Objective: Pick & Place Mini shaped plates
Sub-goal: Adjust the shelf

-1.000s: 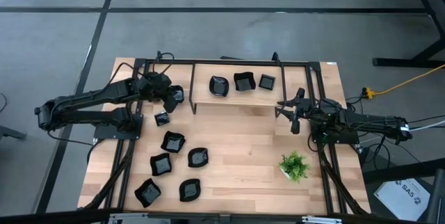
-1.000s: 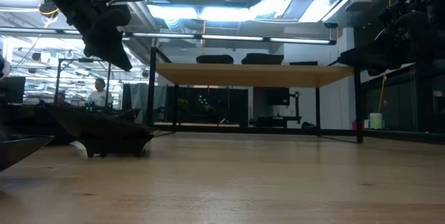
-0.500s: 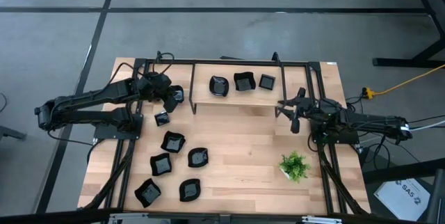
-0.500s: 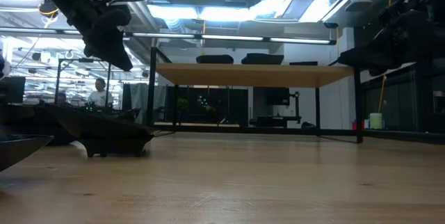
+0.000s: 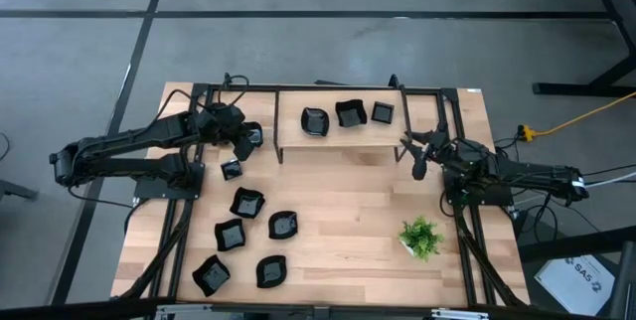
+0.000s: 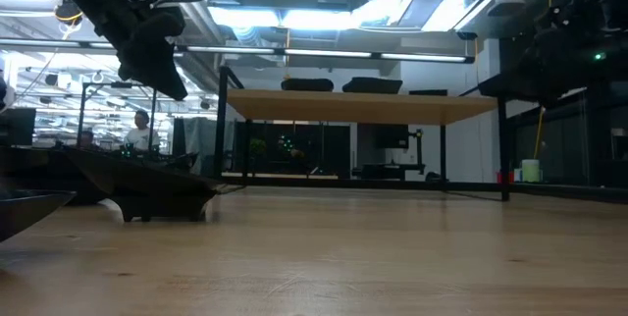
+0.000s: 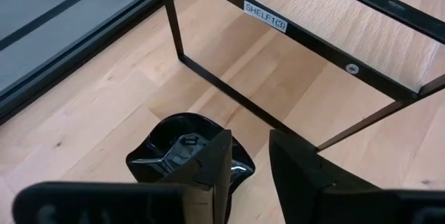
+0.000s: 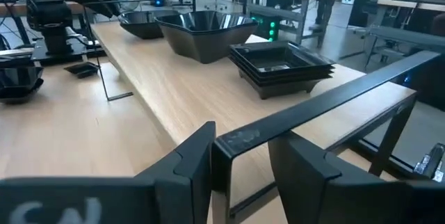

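Three mini shaped plates [image 5: 348, 113], glossy and black, sit on the shelf top [image 5: 338, 137]; several more [image 5: 246, 202] lie on the table's front left. My left gripper [image 5: 241, 144] hangs open just over a wavy-edged plate [image 7: 182, 149] beside the shelf's left leg; nothing is between its fingers. My right gripper [image 5: 417, 156] is open at the shelf's right end, and a corner post of the shelf frame [image 8: 224, 156] stands between its fingers [image 8: 193, 160]. The shelf plates show past it, with a square stack [image 8: 279, 62] nearest.
A small green potted plant [image 5: 421, 238] stands on the table at the front right. A tiny square dish [image 5: 231, 169] lies near the left arm. The black shelf legs and the outer rails [image 5: 452, 121] hem in both grippers.
The left gripper has opened over the wavy plate. The right gripper moved a little toward the shelf's right end, and the shelf shifted slightly.
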